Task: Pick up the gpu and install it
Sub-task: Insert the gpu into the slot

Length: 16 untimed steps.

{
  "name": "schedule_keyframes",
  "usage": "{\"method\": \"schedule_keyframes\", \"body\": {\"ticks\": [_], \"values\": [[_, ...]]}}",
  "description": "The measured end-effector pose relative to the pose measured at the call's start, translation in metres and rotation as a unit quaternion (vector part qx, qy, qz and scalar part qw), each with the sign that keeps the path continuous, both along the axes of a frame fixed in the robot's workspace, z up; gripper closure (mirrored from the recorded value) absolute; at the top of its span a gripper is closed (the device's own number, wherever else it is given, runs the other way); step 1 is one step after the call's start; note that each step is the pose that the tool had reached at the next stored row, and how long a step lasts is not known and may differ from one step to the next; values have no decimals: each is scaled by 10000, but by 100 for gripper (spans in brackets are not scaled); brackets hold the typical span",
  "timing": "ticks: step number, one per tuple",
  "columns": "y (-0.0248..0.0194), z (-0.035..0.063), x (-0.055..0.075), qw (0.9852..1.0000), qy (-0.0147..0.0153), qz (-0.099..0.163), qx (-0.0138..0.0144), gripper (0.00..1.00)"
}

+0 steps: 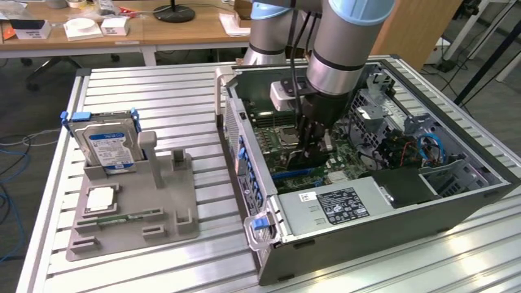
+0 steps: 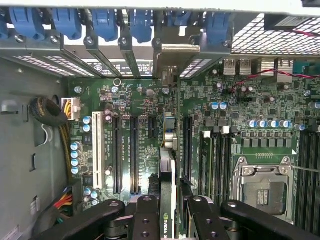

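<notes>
The big metal table (image 1: 146,104) holds an open computer case (image 1: 391,220) lying on its side. Inside the case is the green motherboard (image 2: 150,100), with long black slots (image 2: 134,155) and a square silver chip socket (image 2: 262,185).

On the exterior view's left sits a grey holder tray (image 1: 175,223). A silver hard drive (image 1: 110,146) with a blue label stands in it, and a narrow green memory stick (image 1: 122,217) lies in it near the front.

The robot arm (image 1: 346,46) reaches down into the case. Its gripper (image 2: 168,212) is clenched on the gpu (image 2: 167,200), a thin dark card held on its edge between the two fingers (image 2: 146,220). In the wrist view the card runs straight away from the gripper toward the back wall of the case, where its silver bracket (image 2: 172,55) sits by the blue clips (image 2: 105,22).

So the picking up is done, and the step in hand looks like the installing. The card hangs over the motherboard, beside the long black slots. It is hard to tell whether its bottom edge is already in a slot or just above one.

The next move calls for care. The card must stay straight and line up with its slot, and the bracket must meet its gap in the back wall. A tilted push could jam the card.
</notes>
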State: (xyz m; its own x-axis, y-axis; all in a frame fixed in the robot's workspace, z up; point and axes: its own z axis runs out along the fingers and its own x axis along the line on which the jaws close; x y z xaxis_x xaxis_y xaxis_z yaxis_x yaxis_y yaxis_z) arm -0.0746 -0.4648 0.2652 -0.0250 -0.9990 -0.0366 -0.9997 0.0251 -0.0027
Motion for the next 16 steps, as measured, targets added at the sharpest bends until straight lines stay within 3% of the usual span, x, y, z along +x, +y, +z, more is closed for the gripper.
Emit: {"method": "schedule_keyframes", "body": {"ticks": [16], "values": [[1, -69, -29, 10000, -3, 0, 0, 74]]}}
